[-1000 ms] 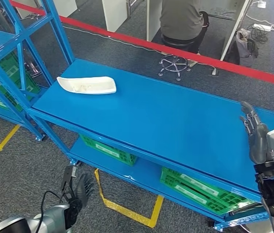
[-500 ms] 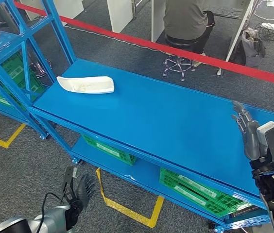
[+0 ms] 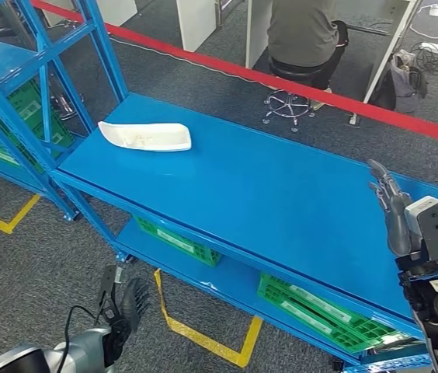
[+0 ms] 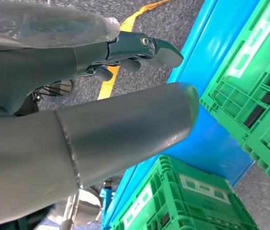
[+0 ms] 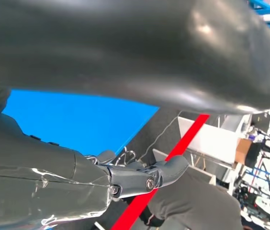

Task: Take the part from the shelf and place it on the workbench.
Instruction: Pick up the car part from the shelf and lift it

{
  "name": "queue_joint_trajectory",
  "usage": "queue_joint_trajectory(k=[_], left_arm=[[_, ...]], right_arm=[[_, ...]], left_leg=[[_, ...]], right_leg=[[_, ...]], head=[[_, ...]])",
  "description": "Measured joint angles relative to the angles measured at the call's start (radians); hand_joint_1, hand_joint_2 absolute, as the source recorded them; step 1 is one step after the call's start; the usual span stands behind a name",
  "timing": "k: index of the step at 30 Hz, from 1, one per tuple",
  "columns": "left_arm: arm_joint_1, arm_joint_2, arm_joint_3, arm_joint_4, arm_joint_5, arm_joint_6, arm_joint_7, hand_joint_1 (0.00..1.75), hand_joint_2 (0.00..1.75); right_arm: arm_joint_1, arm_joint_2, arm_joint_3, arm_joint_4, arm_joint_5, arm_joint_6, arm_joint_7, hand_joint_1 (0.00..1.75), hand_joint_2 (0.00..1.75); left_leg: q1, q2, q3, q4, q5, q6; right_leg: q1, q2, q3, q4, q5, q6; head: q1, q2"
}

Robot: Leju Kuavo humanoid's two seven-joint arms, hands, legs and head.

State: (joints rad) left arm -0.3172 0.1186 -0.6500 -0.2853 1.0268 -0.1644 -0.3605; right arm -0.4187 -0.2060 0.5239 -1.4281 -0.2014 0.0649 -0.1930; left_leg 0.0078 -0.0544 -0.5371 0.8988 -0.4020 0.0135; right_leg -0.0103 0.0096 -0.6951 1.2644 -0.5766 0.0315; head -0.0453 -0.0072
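your right hand [image 3: 394, 210] has its fingers [image 3: 380, 172] stretched out straight and a little apart, with nothing between them; they hover over the far right end of the blue workbench [image 3: 275, 194]. in the right wrist view the thumb [image 5: 133, 52] and a dark finger [image 5: 151, 178] run long and straight with open air between them, the blue top behind them. whether the fingertips touch the surface or hang just above it, you cannot tell from the head view.

your left hand [image 3: 124, 307] hangs low beside the bench, below its top, over the grey carpet, fingers [image 3: 137, 294] fanned apart and holding nothing. in the left wrist view the thumb [image 4: 126, 129] and the dark fingers [image 4: 140, 48] are spread, with a green crate [image 4: 184, 201] on the lower blue shelf beyond them.

the part [image 3: 145, 136], a long shallow white piece, lies flat on the workbench near its far left corner, well apart from both hands. just to its left stands the blue shelf frame [image 3: 40, 85] with green crates [image 3: 23, 109] inside it. under the bench top you see more green crates [image 3: 322, 311] on the lower shelf. yellow tape [image 3: 205, 338] marks the carpet in front, a red tape line [image 3: 322, 92] crosses behind the bench, and a person [image 3: 304, 35] sits on a stool beyond it.
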Motion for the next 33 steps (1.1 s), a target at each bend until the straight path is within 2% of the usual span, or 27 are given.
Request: queue_joint_trajectory(k=[1,2,3,5,7,9,10,11,12,14,15,16,17,18,19,20,21,22,23,25,26,27,28,29,31,32,33], left_arm=[[0.002,0.000,0.000,0.000,0.000,0.000,0.000,0.00,0.00],[0.002,0.000,0.000,0.000,0.000,0.000,0.000,0.00,0.00],[0.003,-0.001,0.000,0.000,0.000,0.000,0.000,0.00,0.00],[0.000,0.000,0.000,0.000,0.000,0.000,0.000,0.00,0.00],[-0.002,0.001,0.000,0.000,0.000,0.000,0.000,0.00,0.00],[0.000,0.001,0.000,0.000,0.000,0.000,0.000,0.00,0.00],[0.002,0.001,0.000,0.000,0.000,0.000,0.000,0.00,0.00],[0.002,0.002,0.000,0.000,0.000,0.000,0.000,0.00,0.00],[0.001,0.002,0.000,0.000,-0.001,0.000,0.000,0.00,0.00],[-0.002,0.002,0.000,0.000,-0.002,0.000,0.000,0.00,0.00],[-0.002,0.000,0.000,0.000,-0.003,0.000,0.000,0.00,0.00],[0.000,-0.001,0.000,0.000,-0.004,0.000,0.000,0.00,0.00],[0.001,-0.002,0.000,0.000,-0.004,0.000,0.001,0.00,0.00],[0.002,-0.002,0.000,0.000,-0.004,0.000,0.001,0.00,0.00],[0.002,-0.002,0.000,0.000,-0.004,0.000,0.001,0.00,0.00],[0.001,-0.001,0.000,0.000,-0.004,0.000,0.002,0.00,0.00],[-0.001,0.000,0.000,0.000,-0.004,0.000,0.002,0.00,0.00],[-0.003,0.001,0.000,0.000,-0.005,0.000,0.002,0.00,0.00],[-0.005,0.002,0.000,0.000,-0.005,0.000,0.002,0.00,0.00],[-0.006,0.004,0.000,0.000,-0.006,0.001,0.003,0.00,0.00],[-0.006,0.004,0.000,0.000,-0.006,0.001,0.004,0.00,0.00],[-0.005,0.003,0.000,0.000,-0.006,0.001,0.005,0.00,0.00],[-0.006,0.002,0.000,0.000,-0.006,0.000,0.006,0.00,0.00],[-0.007,0.000,0.000,0.000,-0.006,0.000,0.006,0.00,0.00],[-0.009,-0.002,0.000,0.000,-0.008,0.000,0.007,0.00,0.00],[-0.009,-0.003,0.000,0.000,-0.008,0.000,0.007,0.00,0.00],[-0.007,-0.004,0.000,0.000,-0.008,0.000,0.007,0.00,0.00]], right_arm=[[0.001,0.000,0.002,0.000,0.000,0.000,0.000,0.00,0.00],[0.001,0.000,0.004,0.000,0.000,0.000,0.000,0.00,0.00],[0.001,0.000,0.005,0.000,0.000,0.000,0.000,0.00,0.00],[0.000,0.000,0.010,0.001,0.000,0.000,-0.001,0.00,0.00],[0.003,0.001,0.015,0.001,0.000,0.000,-0.001,0.00,0.00],[0.004,0.002,0.018,0.001,0.002,-0.001,-0.002,0.00,0.00],[0.003,0.002,0.019,0.001,0.002,-0.001,-0.003,0.00,0.00],[0.001,0.003,0.019,0.001,0.003,-0.002,-0.004,0.00,0.00],[0.000,0.004,0.019,0.001,0.003,-0.004,-0.005,0.00,0.00],[0.001,0.004,0.020,0.001,0.004,-0.006,-0.006,0.00,0.00],[0.003,0.004,0.020,0.001,0.005,-0.007,-0.005,0.00,0.00],[0.004,0.004,0.021,0.001,0.007,-0.007,-0.005,0.00,0.00],[0.005,0.004,0.021,0.001,0.008,-0.008,-0.004,0.00,0.00],[0.005,0.004,0.022,0.001,0.010,-0.008,-0.003,0.00,0.00],[0.005,0.004,0.022,0.001,0.011,-0.008,-0.003,0.00,0.00],[0.004,0.004,0.022,0.001,0.012,-0.008,-0.002,0.00,0.00],[0.004,0.004,0.023,0.001,0.014,-0.008,-0.001,0.00,0.00],[0.003,0.004,0.023,0.001,0.015,-0.007,0.000,0.00,0.00],[0.003,0.004,0.023,0.001,0.016,-0.007,0.002,0.00,0.00],[0.002,0.004,0.025,0.001,0.018,-0.005,0.006,0.00,0.00],[0.002,0.004,0.025,0.000,0.018,-0.005,0.007,0.00,0.00],[0.002,0.004,0.026,0.000,0.019,-0.005,0.007,0.00,0.00],[0.001,0.004,0.026,0.000,0.019,-0.005,0.008,0.00,0.00],[0.001,0.003,0.027,-0.001,0.020,-0.005,0.009,0.00,0.00],[0.003,0.002,0.028,0.000,0.020,-0.005,0.011,0.00,0.00],[0.005,0.001,0.028,0.000,0.021,-0.005,0.012,0.00,0.00],[0.006,0.001,0.028,0.000,0.021,-0.005,0.013,0.00,0.00]], left_leg=[[0.002,-0.006,0.002,0.001,-0.002,-0.003],[0.005,-0.014,0.005,0.004,-0.006,-0.008],[0.008,-0.023,0.007,0.008,-0.010,-0.014],[0.013,-0.039,0.003,0.018,-0.018,-0.028],[0.018,-0.059,-0.011,0.025,-0.016,-0.042],[0.023,-0.084,-0.019,0.023,-0.011,-0.056],[0.024,-0.084,-0.021,0.026,-0.012,-0.060],[0.022,-0.062,-0.033,0.050,-0.024,-0.063],[0.019,-0.030,-0.057,0.097,-0.046,-0.064],[0.014,0.036,-0.142,0.255,-0.108,-0.063],[0.013,0.046,-0.184,0.327,-0.131,-0.061],[0.011,0.049,-0.211,0.371,-0.139,-0.057],[0.007,0.049,-0.217,0.374,-0.127,-0.051],[0.002,0.051,-0.200,0.334,-0.097,-0.042],[-0.006,0.057,-0.164,0.261,-0.056,-0.032],[-0.017,0.079,-0.120,0.176,-0.022,-0.020],[-0.028,0.105,-0.084,0.107,0.001,-0.009],[-0.037,0.124,-0.062,0.061,0.012,-0.001],[-0.044,0.135,-0.054,0.041,0.012,0.004],[-0.046,0.116,-0.054,0.033,0.015,0.006],[-0.042,0.105,-0.050,0.029,0.017,0.008],[-0.036,0.096,-0.045,0.024,0.019,0.010],[-0.029,0.085,-0.040,0.020,0.020,0.012],[-0.023,0.073,-0.035,0.017,0.021,0.014],[-0.019,0.047,-0.033,0.017,0.019,0.016],[-0.018,0.032,-0.032,0.017,0.019,0.016],[-0.017,0.018,-0.030,0.018,0.018,0.015]], right_leg=[[-0.005,0.000,-0.001,-0.006,0.015,0.005],[-0.009,0.001,0.022,-0.057,0.051,0.010],[-0.014,0.008,0.057,-0.132,0.094,0.016],[-0.025,0.059,0.123,-0.261,0.137,0.022],[-0.026,0.092,0.144,-0.294,0.131,0.012],[-0.020,0.070,0.147,-0.294,0.131,-0.007],[-0.020,0.058,0.150,-0.295,0.131,-0.015],[-0.019,0.043,0.154,-0.299,0.131,-0.022],[-0.018,0.029,0.157,-0.301,0.131,-0.029],[-0.008,-0.002,0.161,-0.303,0.128,-0.039],[-0.002,-0.016,0.161,-0.303,0.126,-0.043],[0.003,-0.030,0.162,-0.303,0.125,-0.045],[0.008,-0.042,0.164,-0.303,0.123,-0.048],[0.012,-0.054,0.167,-0.303,0.120,-0.051],[0.015,-0.065,0.172,-0.304,0.117,-0.053],[0.017,-0.076,0.177,-0.304,0.114,-0.054],[0.020,-0.085,0.181,-0.305,0.110,-0.054],[0.021,-0.094,0.183,-0.307,0.108,-0.052],[0.022,-0.102,0.184,-0.308,0.106,-0.050],[0.023,-0.119,0.187,-0.311,0.103,-0.043],[0.023,-0.112,0.186,-0.307,0.098,-0.038],[0.022,-0.093,0.179,-0.290,0.087,-0.033],[0.020,-0.066,0.161,-0.249,0.064,-0.028],[0.017,-0.036,0.129,-0.182,0.032,-0.023],[0.013,-0.014,0.049,-0.025,-0.030,-0.017],[0.011,-0.012,0.021,0.021,-0.038,-0.015],[0.010,-0.012,0.010,0.030,-0.027,-0.014]], head=[[0.000,0.000],[0.000,0.000],[0.000,0.000],[0.003,0.000],[0.003,0.000],[-0.001,0.000],[-0.001,0.000],[-0.005,0.000],[-0.009,0.000],[-0.019,0.000],[-0.021,0.000],[-0.023,0.000],[-0.024,0.000],[-0.025,0.000],[-0.026,0.000],[-0.027,0.000],[-0.025,0.000],[-0.024,0.000],[-0.023,0.000],[-0.023,0.000],[-0.022,0.000],[-0.020,0.000],[-0.017,0.000],[-0.014,0.000],[-0.008,0.000],[-0.007,0.000],[-0.006,0.000]])
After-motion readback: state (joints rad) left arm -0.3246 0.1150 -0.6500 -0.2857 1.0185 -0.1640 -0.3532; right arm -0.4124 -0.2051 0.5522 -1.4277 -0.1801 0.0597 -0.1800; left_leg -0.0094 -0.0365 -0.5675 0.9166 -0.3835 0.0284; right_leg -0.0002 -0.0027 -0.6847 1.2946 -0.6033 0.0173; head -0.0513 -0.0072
